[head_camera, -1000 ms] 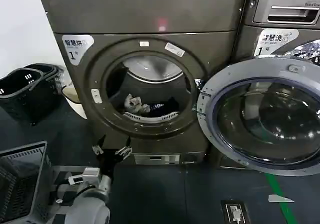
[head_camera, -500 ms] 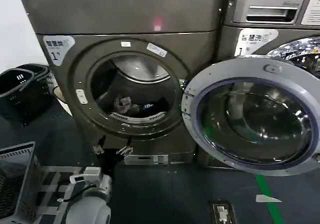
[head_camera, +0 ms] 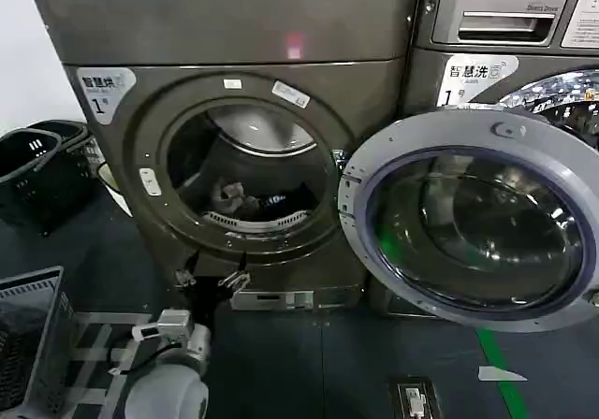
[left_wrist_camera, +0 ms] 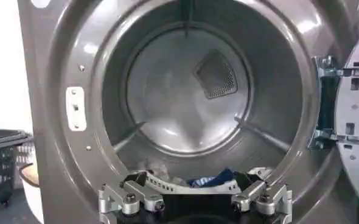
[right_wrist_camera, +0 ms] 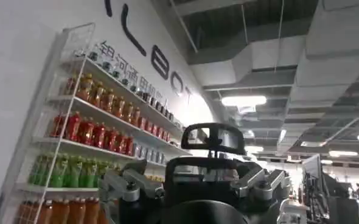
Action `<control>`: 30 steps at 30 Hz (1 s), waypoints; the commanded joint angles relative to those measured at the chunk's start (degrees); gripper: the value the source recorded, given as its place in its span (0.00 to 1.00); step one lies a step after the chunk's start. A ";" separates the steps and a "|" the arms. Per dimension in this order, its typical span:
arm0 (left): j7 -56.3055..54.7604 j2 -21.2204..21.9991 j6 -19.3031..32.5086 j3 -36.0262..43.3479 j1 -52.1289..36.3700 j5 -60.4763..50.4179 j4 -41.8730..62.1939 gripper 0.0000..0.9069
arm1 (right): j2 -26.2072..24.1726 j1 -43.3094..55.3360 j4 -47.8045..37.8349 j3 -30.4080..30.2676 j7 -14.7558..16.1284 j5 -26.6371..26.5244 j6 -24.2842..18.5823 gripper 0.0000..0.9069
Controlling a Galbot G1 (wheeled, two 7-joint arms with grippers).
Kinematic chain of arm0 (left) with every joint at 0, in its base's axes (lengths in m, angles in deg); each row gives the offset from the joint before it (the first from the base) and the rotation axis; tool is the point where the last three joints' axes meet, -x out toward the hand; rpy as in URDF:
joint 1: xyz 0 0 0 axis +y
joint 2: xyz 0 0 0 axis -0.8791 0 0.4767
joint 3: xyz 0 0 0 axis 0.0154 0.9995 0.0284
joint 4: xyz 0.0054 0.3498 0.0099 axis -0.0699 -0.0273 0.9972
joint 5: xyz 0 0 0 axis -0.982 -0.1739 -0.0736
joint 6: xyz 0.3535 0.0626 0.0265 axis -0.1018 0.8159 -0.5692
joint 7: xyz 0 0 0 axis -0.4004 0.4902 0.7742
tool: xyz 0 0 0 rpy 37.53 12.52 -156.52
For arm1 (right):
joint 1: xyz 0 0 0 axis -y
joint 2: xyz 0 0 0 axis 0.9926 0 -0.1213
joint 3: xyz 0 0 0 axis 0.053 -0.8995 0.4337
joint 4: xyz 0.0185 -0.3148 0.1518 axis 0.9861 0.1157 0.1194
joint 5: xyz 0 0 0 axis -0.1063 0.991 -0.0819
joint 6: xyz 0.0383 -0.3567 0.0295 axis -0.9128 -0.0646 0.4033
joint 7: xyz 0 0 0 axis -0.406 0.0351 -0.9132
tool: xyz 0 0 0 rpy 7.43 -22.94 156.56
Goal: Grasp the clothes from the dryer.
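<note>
The fingers of the left gripper (head_camera: 210,280) stand spread wide with nothing between them, poised just in front of the lower rim of the dryer (head_camera: 234,36), a little left of the porthole's centre. The clothes (head_camera: 253,200) lie beyond and above those fingertips, inside the drum on its floor: a pale blotched piece toward the left, dark and navy cloth running off to the right, so the heap's long axis goes left to right across the opening. From the left wrist view the same heap (left_wrist_camera: 210,180) sits just past the ribbed white grille (left_wrist_camera: 167,185), straight ahead of the gap between the open fingers. So the reach, as I judge it, is forward and up over the lip, then down onto the pile; the pale piece looks the nearest.

The right gripper (right_wrist_camera: 195,182) is well away from the machine (its camera looks up at a shelf of bottles (right_wrist_camera: 94,128) and the ceiling), fingers apart and holding nothing. The left arm is plainly the one placed for this. The round door (head_camera: 473,223) hangs open to the right, clear of the path.
</note>
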 commanded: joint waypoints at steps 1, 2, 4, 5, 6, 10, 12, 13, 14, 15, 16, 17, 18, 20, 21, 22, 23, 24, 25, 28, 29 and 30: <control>0.02 -0.09 0.07 -0.08 0.39 -0.04 -0.22 1.00 | -0.19 -0.18 0.07 0.00 0.07 -0.11 -0.17 1.00; 0.02 -0.08 0.11 -0.08 0.47 -0.11 -0.21 1.00 | -0.29 -0.23 0.09 -0.01 0.10 -0.11 -0.17 1.00; 0.01 -0.02 0.11 -0.10 0.60 -0.10 -0.42 1.00 | -0.46 -0.28 0.17 -0.01 0.11 -0.12 -0.15 1.00; 0.02 0.03 0.09 -0.14 0.58 -0.09 -0.47 1.00 | -0.50 -0.27 0.20 -0.06 0.14 -0.11 -0.13 1.00; 0.00 0.03 0.11 -0.17 0.56 -0.11 -0.45 1.00 | -0.55 -0.20 0.25 -0.14 0.13 -0.08 -0.10 1.00; 0.03 0.02 0.26 -0.74 0.35 -0.07 -0.28 1.00 | -0.41 0.06 0.42 -0.52 0.18 0.07 -0.12 1.00; 0.04 0.03 0.31 -0.88 0.33 -0.02 -0.24 1.00 | -0.52 0.10 0.47 -0.52 0.12 0.08 -0.13 1.00; 0.12 0.03 0.39 -0.92 0.40 -0.04 -0.18 1.00 | -0.62 0.12 0.39 -0.45 0.03 0.08 -0.13 1.00; 0.20 0.05 0.37 -0.94 0.46 -0.04 -0.08 1.00 | -0.69 0.08 0.32 -0.41 0.04 0.08 -0.13 1.00; 0.20 0.08 0.41 -0.93 0.50 -0.08 -0.02 1.00 | -0.74 0.07 0.26 -0.41 0.04 0.09 -0.13 1.00; 0.19 0.13 0.42 -0.91 0.46 -0.07 0.05 1.00 | -0.76 0.07 0.20 -0.37 0.07 0.11 -0.14 1.00; 0.19 0.20 0.40 -0.89 0.39 -0.08 0.05 1.00 | -0.77 0.08 0.20 -0.37 0.05 0.11 -0.15 1.00; 0.20 0.26 0.38 -0.88 0.27 -0.07 0.07 1.00 | -0.74 0.10 0.26 -0.36 0.06 0.12 -0.14 1.00; 0.19 0.22 0.35 -0.87 0.17 -0.07 0.16 1.00 | -0.68 0.18 0.30 -0.37 0.08 0.13 -0.15 1.00; 0.21 0.17 0.34 -0.87 0.19 -0.05 0.18 1.00 | -0.62 0.21 0.32 -0.42 0.11 0.14 -0.16 1.00; 0.23 0.14 0.34 -0.85 0.18 -0.03 0.18 1.00 | -0.57 0.26 0.34 -0.45 0.10 0.16 -0.17 1.00; 0.22 0.14 0.35 -0.87 0.13 -0.02 0.21 1.00 | -0.53 0.32 0.40 -0.53 0.12 0.18 -0.17 1.00; 0.21 0.17 0.33 -0.92 0.07 -0.03 0.24 1.00 | -0.52 0.37 0.48 -0.58 0.09 0.18 -0.18 1.00; 0.21 0.17 0.32 -0.93 0.07 -0.02 0.23 1.00 | -0.51 0.42 0.52 -0.61 0.09 0.18 -0.18 1.00; 0.22 0.16 0.32 -0.94 0.10 -0.04 0.29 1.00 | -0.50 0.61 0.67 -0.78 0.08 0.18 -0.19 1.00; 0.22 0.15 0.32 -0.96 0.09 -0.02 0.27 1.00 | -0.53 0.64 0.65 -0.79 0.10 0.17 -0.20 1.00; 0.23 0.15 0.30 -0.96 0.11 -0.04 0.21 1.00 | -0.57 0.65 0.63 -0.77 0.09 0.17 -0.26 1.00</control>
